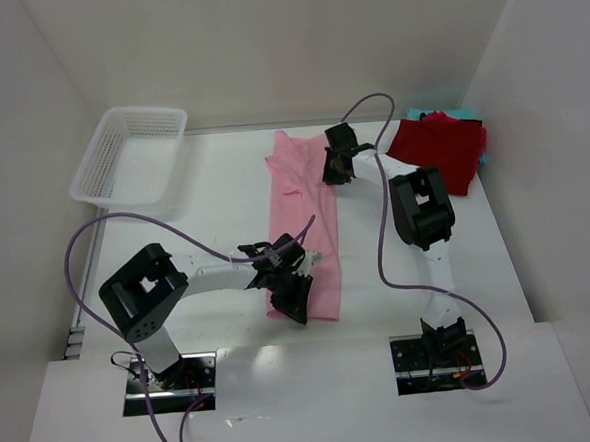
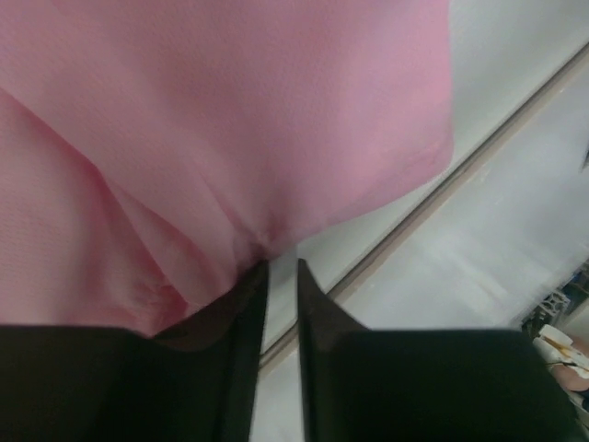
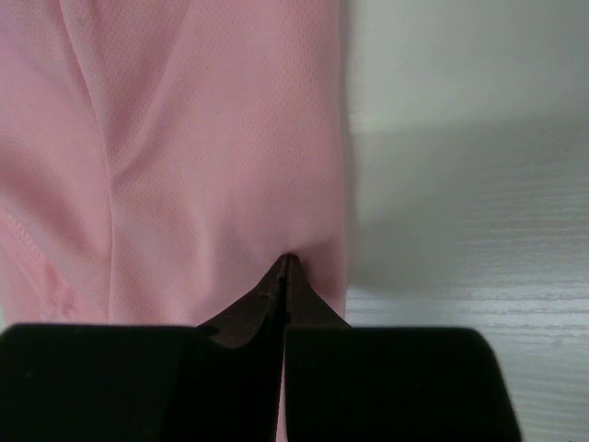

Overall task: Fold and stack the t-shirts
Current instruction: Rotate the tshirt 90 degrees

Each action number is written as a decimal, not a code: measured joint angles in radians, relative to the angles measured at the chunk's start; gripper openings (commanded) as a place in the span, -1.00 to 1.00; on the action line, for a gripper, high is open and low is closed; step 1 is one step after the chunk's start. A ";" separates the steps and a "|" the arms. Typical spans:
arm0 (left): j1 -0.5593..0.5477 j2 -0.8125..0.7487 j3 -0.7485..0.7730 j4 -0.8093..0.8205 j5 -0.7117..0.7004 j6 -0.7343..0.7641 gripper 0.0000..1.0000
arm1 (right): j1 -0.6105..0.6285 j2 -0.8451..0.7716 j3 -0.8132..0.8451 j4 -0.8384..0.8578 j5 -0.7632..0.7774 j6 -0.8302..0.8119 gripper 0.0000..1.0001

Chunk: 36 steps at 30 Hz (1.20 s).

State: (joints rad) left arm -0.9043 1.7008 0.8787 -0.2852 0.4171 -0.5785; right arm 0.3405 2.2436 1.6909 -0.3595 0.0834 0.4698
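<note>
Both ends of the pink tee (image 1: 300, 221) are being worked: right pincer (image 1: 338, 166) clamping cloth, left pincer (image 2: 281, 267) slightly apart, hold unclear.

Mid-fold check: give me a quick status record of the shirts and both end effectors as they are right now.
pink t-shirt: lies as a long strip, mid-table
left end effector: at the strip's near end; jaws narrowly apart, cloth gathered at the tips, grip unclear
right end effector: at the strip's far right edge; shut, pinching pink cloth
dark red t-shirt: folded, far right corner
teal t-shirt: only an edge shows under the dark red one
white basket: far left corner, apart from the shirts
</note>
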 measured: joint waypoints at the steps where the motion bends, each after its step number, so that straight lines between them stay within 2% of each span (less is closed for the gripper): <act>1: 0.000 0.000 0.001 -0.002 0.002 -0.001 -0.30 | -0.003 0.002 0.004 0.000 -0.008 -0.001 -1.00; 3: -0.001 -0.007 0.014 -0.020 -0.002 0.003 -0.14 | -0.008 0.003 0.005 0.000 -0.024 -0.004 -1.00; 4: -0.001 -0.015 0.023 -0.030 -0.008 0.002 0.07 | -0.009 0.003 0.005 0.001 -0.030 -0.006 -1.00; 9: 0.005 -0.148 0.047 -0.056 -0.061 -0.013 0.24 | -0.011 0.002 0.003 0.002 -0.062 -0.023 -1.00; 11: 0.021 -0.217 0.047 -0.046 -0.082 -0.035 0.24 | -0.012 0.002 0.003 0.002 -0.069 -0.026 -1.00; 14: 0.053 -0.266 0.038 -0.020 -0.099 -0.060 0.14 | -0.013 0.000 -0.002 0.003 -0.080 -0.031 -1.00; 17: 0.072 -0.252 0.012 -0.001 -0.111 -0.079 0.03 | -0.013 -0.008 -0.016 0.008 -0.091 -0.033 -1.00; 24: 0.071 -0.159 -0.040 0.004 -0.118 -0.084 0.03 | -0.013 -0.009 -0.017 0.008 -0.100 -0.034 -1.00; 28: 0.071 -0.136 -0.046 0.014 -0.118 -0.084 -0.04 | -0.013 -0.009 -0.018 0.008 -0.100 -0.034 -1.00; 33: 0.071 -0.097 -0.046 0.029 -0.110 -0.084 -0.41 | -0.013 -0.009 -0.018 0.008 -0.100 -0.034 -1.00; 36: 0.071 -0.084 -0.048 0.032 -0.106 -0.083 -0.56 | -0.013 -0.009 -0.018 0.008 -0.100 -0.034 -1.00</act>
State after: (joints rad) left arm -0.8330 1.6169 0.8310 -0.2531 0.3115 -0.6617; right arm 0.3271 2.2345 1.6733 -0.3511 -0.0170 0.4355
